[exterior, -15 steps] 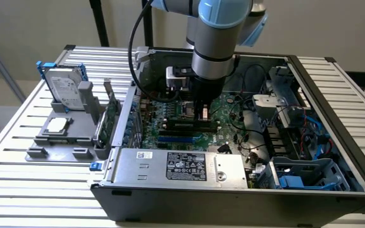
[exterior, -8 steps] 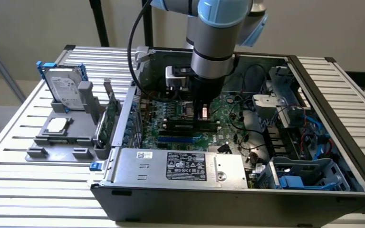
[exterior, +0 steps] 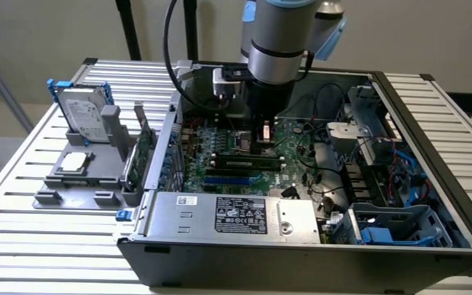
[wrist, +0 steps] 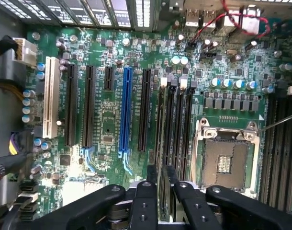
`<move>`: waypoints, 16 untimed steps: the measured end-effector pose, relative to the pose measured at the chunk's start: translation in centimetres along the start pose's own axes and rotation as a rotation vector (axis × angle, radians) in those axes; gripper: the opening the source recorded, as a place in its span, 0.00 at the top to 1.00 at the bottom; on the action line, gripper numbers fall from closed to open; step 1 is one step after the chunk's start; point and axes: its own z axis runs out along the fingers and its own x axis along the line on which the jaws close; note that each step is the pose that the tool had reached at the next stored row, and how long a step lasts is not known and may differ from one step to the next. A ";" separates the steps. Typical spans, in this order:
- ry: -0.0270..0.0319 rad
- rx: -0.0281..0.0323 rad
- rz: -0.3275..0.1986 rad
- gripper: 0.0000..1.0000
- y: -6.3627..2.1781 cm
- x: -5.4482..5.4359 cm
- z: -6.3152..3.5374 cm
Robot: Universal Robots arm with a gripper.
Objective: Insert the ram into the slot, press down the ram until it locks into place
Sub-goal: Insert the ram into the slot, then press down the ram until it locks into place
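In the exterior view we see the arm reaching down into an open computer case (exterior: 432, 184) that lies on a slatted metal worktop (exterior: 23, 246). The gripper (exterior: 265, 144) hangs low over the green motherboard (exterior: 219, 153), and just below its tip the ram (exterior: 244, 163) lies along one of the black sockets, close beside the square processor socket (exterior: 240, 140). A grey holder (exterior: 80, 178) with a hard drive (exterior: 84, 117) stands well apart on the worktop, toward the exterior view's left.

In the wrist view we look straight down past the black fingers (wrist: 147, 189) onto the motherboard (wrist: 107, 120). The fingers stand close together, slightly open above the edge of the ram (wrist: 164, 191), which stands on edge in the slot (wrist: 161, 122). Beside the fingers sits the silver processor socket (wrist: 226, 155); further off on the other side runs a long blue socket (wrist: 125, 110).
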 end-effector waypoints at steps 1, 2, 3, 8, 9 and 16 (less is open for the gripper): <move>-0.0001 0.0001 0.000 0.80 0.05 0.0 0.01; 0.0000 0.0001 0.000 0.87 0.06 0.0 0.01; 0.0001 0.0001 0.000 0.87 0.06 0.0 0.01; 0.0011 0.0000 -0.001 0.89 0.06 0.0 0.00; 0.0015 0.0000 -0.001 0.89 0.07 0.0 0.00; 0.0023 -0.0001 -0.001 0.89 0.07 0.0 0.00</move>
